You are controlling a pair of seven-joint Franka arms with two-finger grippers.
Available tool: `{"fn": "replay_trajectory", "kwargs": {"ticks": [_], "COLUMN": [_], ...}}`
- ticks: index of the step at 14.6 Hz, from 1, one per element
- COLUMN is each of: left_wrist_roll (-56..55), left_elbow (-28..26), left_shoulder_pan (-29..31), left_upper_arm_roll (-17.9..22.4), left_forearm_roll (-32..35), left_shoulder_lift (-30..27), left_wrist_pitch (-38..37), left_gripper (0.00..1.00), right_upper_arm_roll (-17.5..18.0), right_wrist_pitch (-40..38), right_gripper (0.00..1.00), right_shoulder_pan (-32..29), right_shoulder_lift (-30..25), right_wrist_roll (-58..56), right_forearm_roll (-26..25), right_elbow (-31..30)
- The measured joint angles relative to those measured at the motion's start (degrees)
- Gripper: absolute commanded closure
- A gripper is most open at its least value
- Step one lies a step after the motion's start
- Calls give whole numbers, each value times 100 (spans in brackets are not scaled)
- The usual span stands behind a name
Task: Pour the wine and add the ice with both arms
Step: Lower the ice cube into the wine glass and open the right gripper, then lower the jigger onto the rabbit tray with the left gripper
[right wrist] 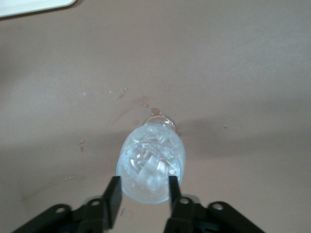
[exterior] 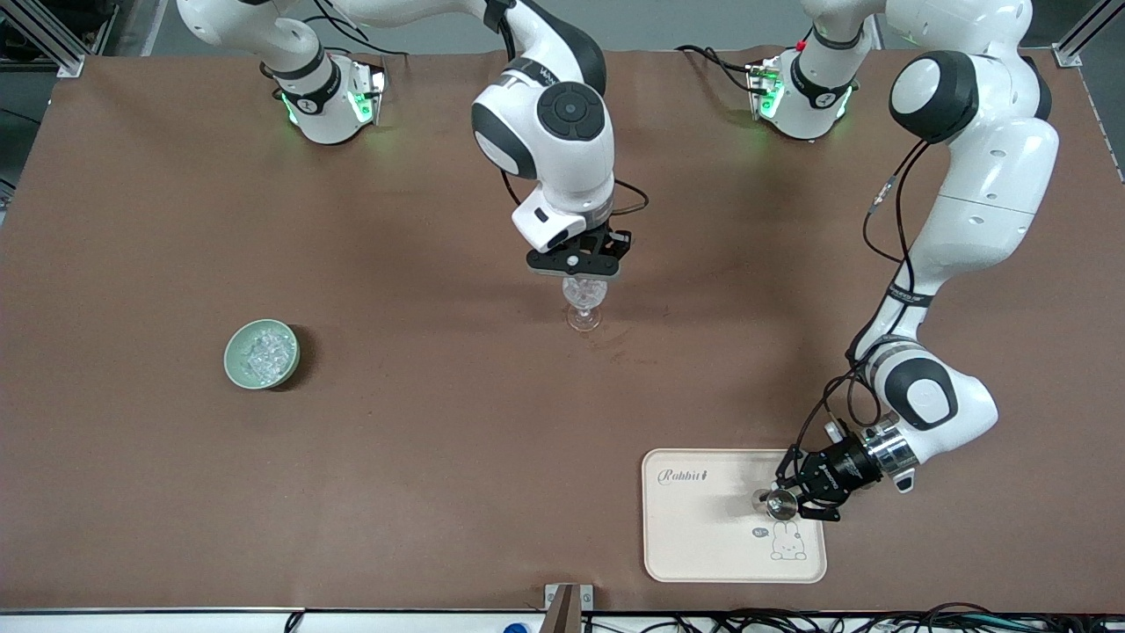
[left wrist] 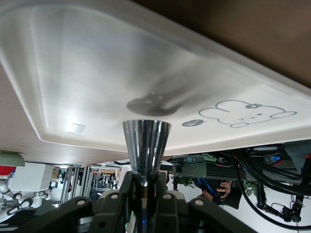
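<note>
steel jigger (exterior: 779, 503) sits pinched in the left claw (exterior: 788, 504), over the cream tray (exterior: 703, 563) that lies by the table's (exterior: 132, 483) front edge, toward the left arm's end. in the left wrist view the jigger (left wrist: 146, 145) is gripped at its narrow waist, cup end pointing toward the tray (left wrist: 73, 73). it looks light, hard and slick, so the waist is the sensible place to hold it: the flare on each side stops it sliding through. no liquid shows in it.

the stemmed glass (exterior: 584, 303) stands near the middle of the table, well apart from the tray. the right claw (exterior: 577, 274) hangs right over it, fingers (right wrist: 112, 199) set apart to about the width of the bowl and empty. in the right wrist view ice (right wrist: 153, 172) already lies in the glass (right wrist: 151, 162), clear chunks heaped in the bowl. the glass is thin, top-heavy and breakable; i would judge the stem or the lower bowl the safer hold, with a gentle squeeze.

more ice (exterior: 266, 350) fills a pale green bowl (exterior: 235, 362) toward the right arm's end of the table, about midway between front and back edges. the chunks are small, wet-looking and likely slippery, easy to drop.

small drops or specks (right wrist: 119, 92) mark the table around the glass foot. nothing stands between tray and glass, though the right arm over the glass could crowd the left arm if it came in to pour.
</note>
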Motion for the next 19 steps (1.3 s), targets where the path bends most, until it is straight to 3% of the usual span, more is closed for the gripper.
{"fn": "replay_trajectory", "kwargs": {"ticks": [2, 4, 6, 8, 10, 13, 19], "left_wrist_roll": [130, 201, 207, 254, 290, 113, -81], "left_elbow": [1, 1, 28, 78, 128, 187, 193], "left_shoulder_pan": [-23, -44, -51, -59, -69, -40, 93], "left_upper_arm_roll": [0, 0, 0, 1, -1, -5, -10], "left_forearm_roll": [-24, -36, -36, 10, 571, 2375, 5341], "left_shoulder_lift": [64, 88, 87, 80, 16, -302, -1063], "left_wrist_pitch": [0, 0, 0, 0, 0, -135, -1606], "left_gripper": [63, 39, 0, 0, 0, 0, 0], "right_upper_arm_roll": [-35, -70, -184, -467, -722, -818, -833], "right_wrist_pitch": [0, -2, -7, -178, -524, -1045, -1932], "right_gripper": [0, 0, 0, 0, 0, 0, 0], "right_shoulder_pan": [-3, -8, -52, -162, -455, -1185, -2735], "right_shoulder_lift": [0, -1, -35, -253, -641, -1233, -2016], "right_wrist_roll": [-1, -2, 2, 1, -241, -1117, -2675], "right_forearm_roll": [-7, -107, -473, -843, -926, -931, -928], "right_elbow": [17, 58, 133, 194, 200, 194, 140]}}
